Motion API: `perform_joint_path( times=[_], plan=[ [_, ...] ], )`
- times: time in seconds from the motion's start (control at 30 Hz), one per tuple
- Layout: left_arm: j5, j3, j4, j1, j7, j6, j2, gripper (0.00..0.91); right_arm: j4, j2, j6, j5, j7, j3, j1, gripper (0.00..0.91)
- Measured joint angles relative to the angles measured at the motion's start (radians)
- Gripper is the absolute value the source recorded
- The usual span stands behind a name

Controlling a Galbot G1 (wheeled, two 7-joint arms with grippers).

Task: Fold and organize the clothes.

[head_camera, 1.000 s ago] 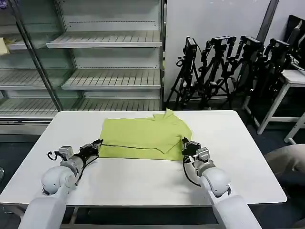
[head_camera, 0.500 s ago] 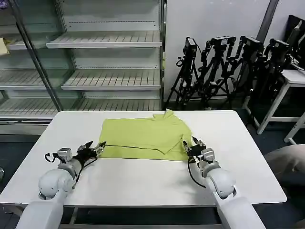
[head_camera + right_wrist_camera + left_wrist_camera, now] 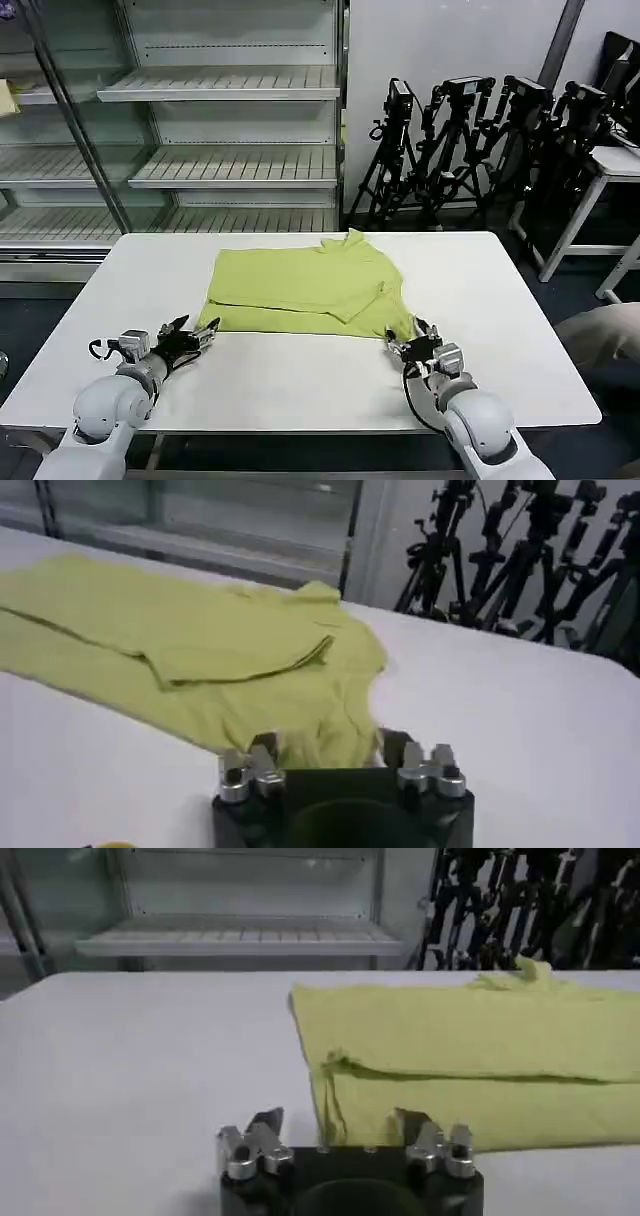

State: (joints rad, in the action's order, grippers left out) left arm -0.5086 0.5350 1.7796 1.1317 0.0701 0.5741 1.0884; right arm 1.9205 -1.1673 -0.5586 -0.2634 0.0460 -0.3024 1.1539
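Head view: a lime yellow-green T-shirt (image 3: 305, 290) lies folded flat on a white surface (image 3: 300, 375), its long near edge facing the robot and a small peak of cloth rising at its far right corner. The left end effector (image 3: 196, 335) sits low over the surface just off the shirt's near left corner, fingers spread wide and holding nothing. The right end effector (image 3: 415, 345) rests just off the shirt's near right corner, likewise spread wide and empty. Both are apart from the cloth, close to its near edge.

From the left wrist, the left end effector (image 3: 335, 1133) frames the shirt's (image 3: 470, 1058) near left corner, where a folded layer lies over a lower one and a crease runs across the cloth. From the right wrist, the right end effector (image 3: 330, 755) faces the shirt's (image 3: 200, 645) rumpled near right corner, with a folded flap lying on top.

Beyond the shirt stand empty metal shelves (image 3: 220, 130) and a cluster of black tripods (image 3: 480, 140).
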Motion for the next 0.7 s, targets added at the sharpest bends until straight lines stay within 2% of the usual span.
perform_joint_path(
  times=[0.4, 0.7],
  plan=[
    [0.009, 0.018, 0.041, 0.044, 0.005, 0.003, 0.013, 0.010, 0.059, 0.021, -0.012, -0.022, -0.013, -0.020, 0.058, 0.000],
    [0.038, 0.065, 0.137, 0.154, 0.028, 0.004, 0.044, 0.020, 0.150, 0.034, 0.003, -0.016, -0.026, -0.055, 0.164, 0.000]
  ],
)
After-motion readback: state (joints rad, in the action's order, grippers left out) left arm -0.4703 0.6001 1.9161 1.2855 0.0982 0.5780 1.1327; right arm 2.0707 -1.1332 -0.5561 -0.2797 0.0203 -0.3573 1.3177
